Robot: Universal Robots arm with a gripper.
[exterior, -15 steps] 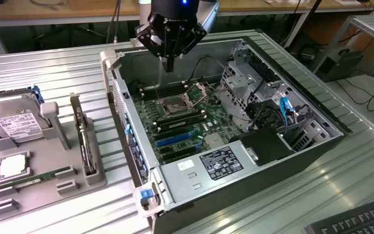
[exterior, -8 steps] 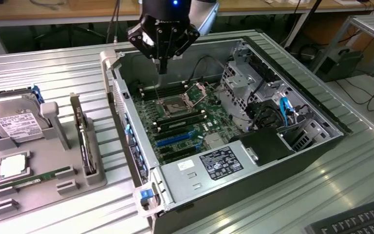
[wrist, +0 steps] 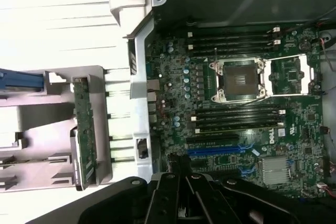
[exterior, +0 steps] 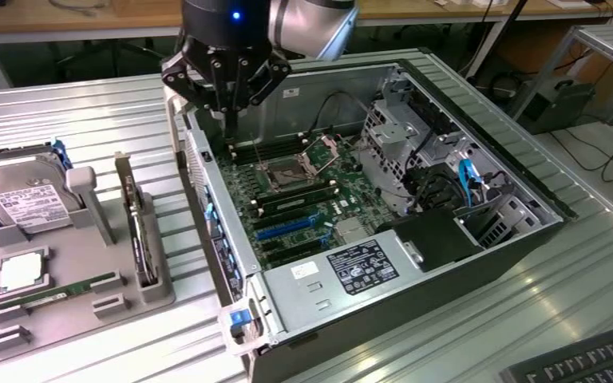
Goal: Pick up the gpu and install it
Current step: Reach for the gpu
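A silver hard drive and a green memory stick sit in a grey holder at the frame's left. An open computer case occupies the centre, with a keyboard at lower right.

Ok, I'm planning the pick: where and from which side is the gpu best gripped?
Probably by its upper long edge, from straight above: the gpu stands on edge in the grey holder, whose slot covers its lower part, leaving the two flat faces near the top free to pinch.

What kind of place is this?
Probably a robotics lab or workshop: a robot arm hangs over an open computer case on a ribbed metal table, spare parts sit in a gray holder, and workbenches stand behind.
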